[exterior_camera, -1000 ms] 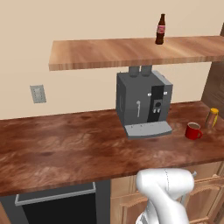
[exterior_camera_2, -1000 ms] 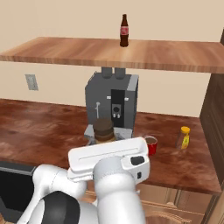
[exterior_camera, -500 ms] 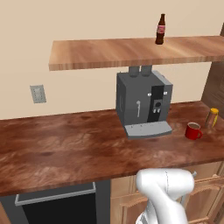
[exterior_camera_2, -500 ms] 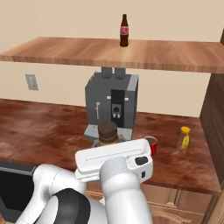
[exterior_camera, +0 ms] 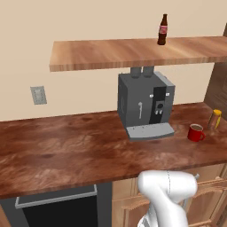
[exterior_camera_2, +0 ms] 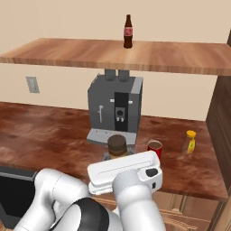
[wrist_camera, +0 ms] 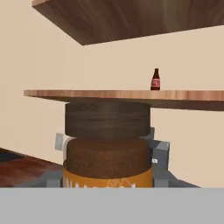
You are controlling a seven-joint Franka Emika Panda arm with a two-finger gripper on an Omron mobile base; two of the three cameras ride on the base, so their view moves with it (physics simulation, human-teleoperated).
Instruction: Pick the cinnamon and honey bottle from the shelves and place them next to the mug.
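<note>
My gripper [exterior_camera_2: 119, 158] is shut on the cinnamon [exterior_camera_2: 117, 145], a dark brown jar that rises above the white hand, over the counter's front edge. In the hand view the cinnamon [wrist_camera: 107, 144] is very close, with its dark cap, brown body and tan band. The red mug [exterior_camera: 195, 132] [exterior_camera_2: 154, 148] stands on the counter, right of the coffee machine. Just to its right stands the honey bottle [exterior_camera: 215, 119] [exterior_camera_2: 191, 142]. The shelves [exterior_camera: 133, 52] [exterior_camera_2: 113, 52] [wrist_camera: 131, 95] run along the wall above.
A slim brown bottle with a red label [exterior_camera: 162, 30] [exterior_camera_2: 128, 31] [wrist_camera: 155, 79] stands on the shelf. The grey coffee machine [exterior_camera: 146, 106] [exterior_camera_2: 115, 108] sits under it. A dark wood cabinet side [exterior_camera_2: 221, 126] bounds the counter at the right. A wall outlet [exterior_camera: 38, 95] is at the left.
The hand with the cinnamon has drifted a little to the right and lower in the right base view. Mug, honey bottle and shelf bottle have stayed put.
</note>
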